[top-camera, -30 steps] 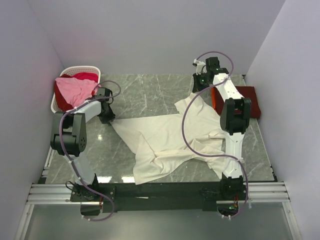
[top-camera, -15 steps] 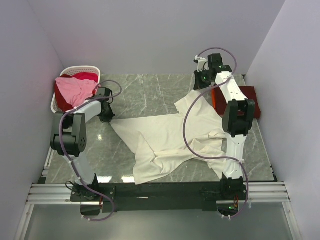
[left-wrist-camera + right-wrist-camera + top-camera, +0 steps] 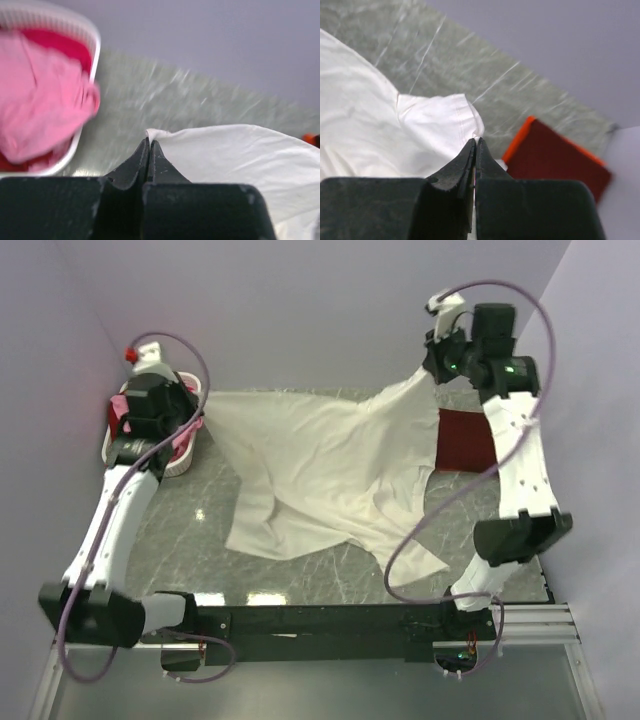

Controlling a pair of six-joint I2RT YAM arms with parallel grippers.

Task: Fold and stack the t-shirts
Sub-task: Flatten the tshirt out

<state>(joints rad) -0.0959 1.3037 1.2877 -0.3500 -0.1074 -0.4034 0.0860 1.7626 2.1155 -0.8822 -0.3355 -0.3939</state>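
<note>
The large cream-white t-shirt (image 3: 320, 470) hangs stretched between my two grippers, its lower part trailing on the marble table. My left gripper (image 3: 200, 406) is shut on the shirt's left corner (image 3: 165, 137), up beside the basket. My right gripper (image 3: 432, 372) is shut on a sleeve hem (image 3: 465, 117) at the far right. A folded dark red t-shirt (image 3: 466, 440) lies flat on the table under the right arm, also in the right wrist view (image 3: 555, 162). A pink t-shirt (image 3: 40, 115) and a red one (image 3: 57, 42) are piled in the basket.
The white slatted basket (image 3: 180, 456) stands at the far left against the wall, partly behind my left arm; its rim (image 3: 95, 47) shows in the left wrist view. Walls close in on the left, back and right. The black rail (image 3: 320, 625) runs along the near edge.
The left gripper closed on the shirt's corner. Both arms then rose and swung back and apart, lifting and spreading the white shirt's upper edge off the table.
</note>
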